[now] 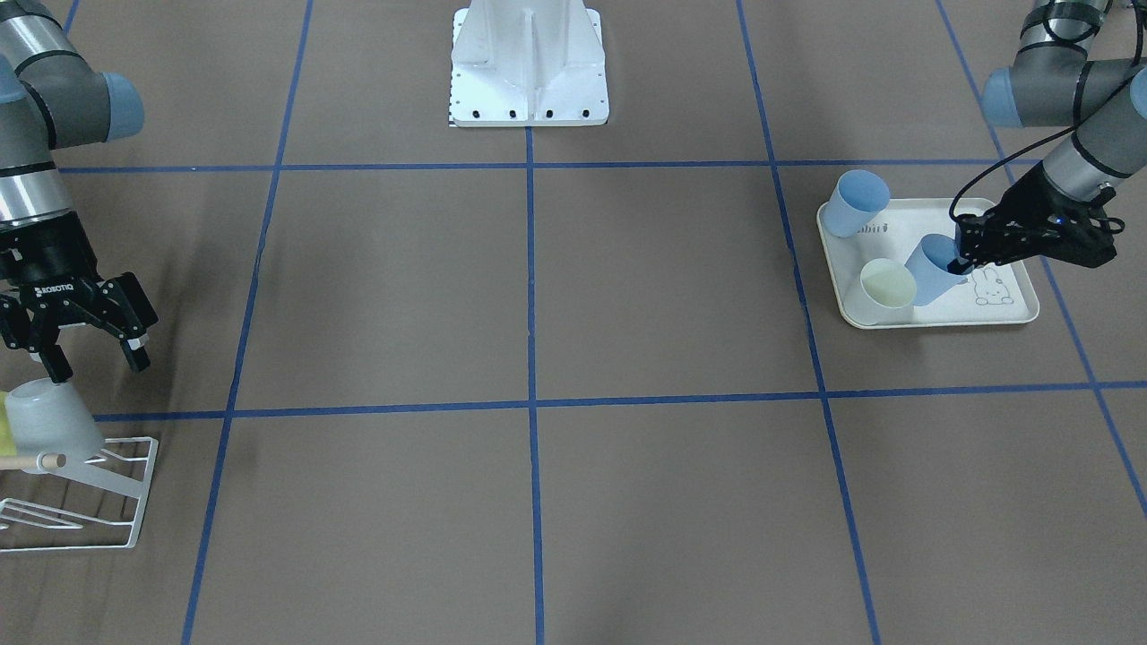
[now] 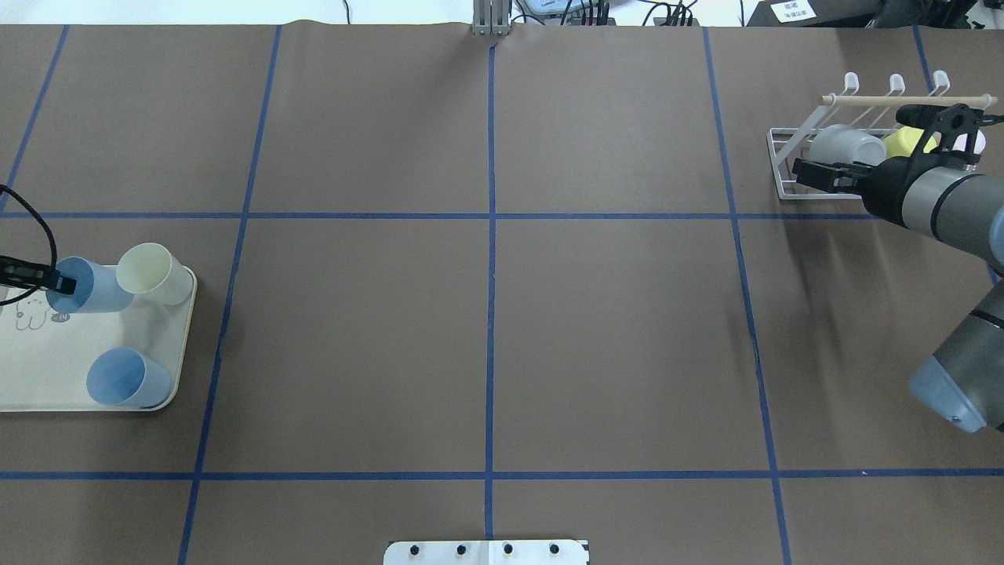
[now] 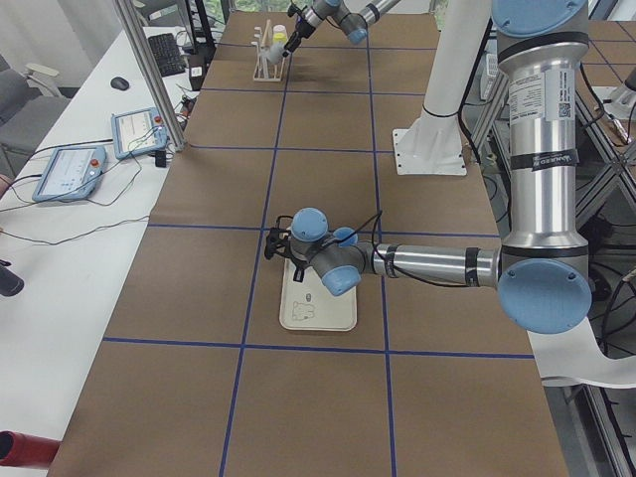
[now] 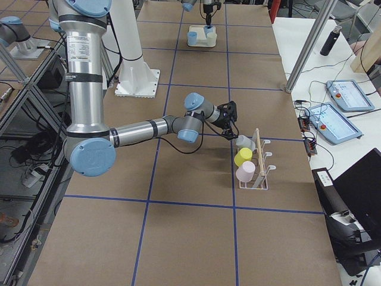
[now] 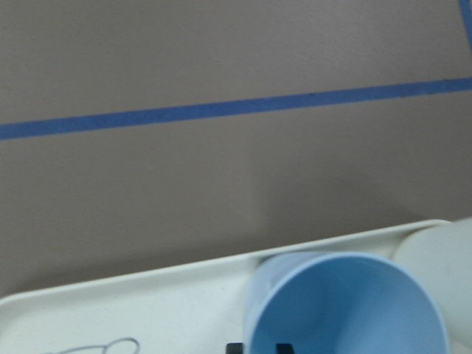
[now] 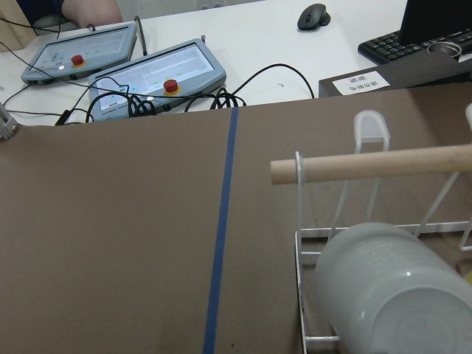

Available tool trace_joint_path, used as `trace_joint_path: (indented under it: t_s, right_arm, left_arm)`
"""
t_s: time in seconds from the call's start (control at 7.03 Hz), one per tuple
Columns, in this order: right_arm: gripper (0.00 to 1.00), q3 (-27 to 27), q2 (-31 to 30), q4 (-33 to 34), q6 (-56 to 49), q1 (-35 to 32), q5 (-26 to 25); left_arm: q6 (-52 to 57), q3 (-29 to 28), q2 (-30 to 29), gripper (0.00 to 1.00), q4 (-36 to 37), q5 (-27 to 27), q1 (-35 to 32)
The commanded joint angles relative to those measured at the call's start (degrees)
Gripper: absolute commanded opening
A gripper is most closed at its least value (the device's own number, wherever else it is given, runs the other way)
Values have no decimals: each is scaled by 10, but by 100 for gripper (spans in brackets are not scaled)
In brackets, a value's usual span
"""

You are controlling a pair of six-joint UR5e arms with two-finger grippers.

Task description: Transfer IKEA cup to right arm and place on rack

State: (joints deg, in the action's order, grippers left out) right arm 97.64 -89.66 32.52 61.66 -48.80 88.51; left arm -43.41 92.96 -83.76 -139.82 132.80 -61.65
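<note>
Well, the left gripper (image 1: 959, 262) pinches the blue cup (image 1: 927, 279) rim on the tray (image 1: 1004, 310); the right gripper (image 1: 99, 364) hangs with fingers apart over the rack (image 1: 145, 493), which the picture edge half cuts off

Overhead view: cream tray (image 2: 55, 377) with a rabbit doodle (image 2: 27, 318), a cream cup (image 2: 154, 273) at its 1 o'clock corner and a spare blue cup (image 2: 125, 379) at 5 o'clock, both open end up. Blue tape (image 2: 492, 314) grids the brown table (image 2: 627, 353). Side desk's got two pendants (image 6: 158, 74), mouse (image 6: 313, 16), keyboard (image 6: 402, 46).
</note>
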Motion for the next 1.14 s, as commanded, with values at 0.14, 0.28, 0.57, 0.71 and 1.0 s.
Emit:
trace_joint_path:
  t_s: [0.14,0.28,0.57,0.71,1.0]
  right_arm:
    - [100,7,0,0,1,5,-4]
    - [100,14,1,0,1,8,-4]
    - [100,47,10,0,92,41,-18]
    - [100,61,35,0,168,63,-18]
    - [100,108,75,2,305,128,-19]
  left_arm:
    - [-1,5,18,0,0,57,-103]
    - [-101,24,7,0,-6,62,-102]
    - [-322,88,-45,0,-7,66,-98]
    - [-421,112,-72,0,-7,89,-91]
    - [-605,119,-196,0,-23,61,3]
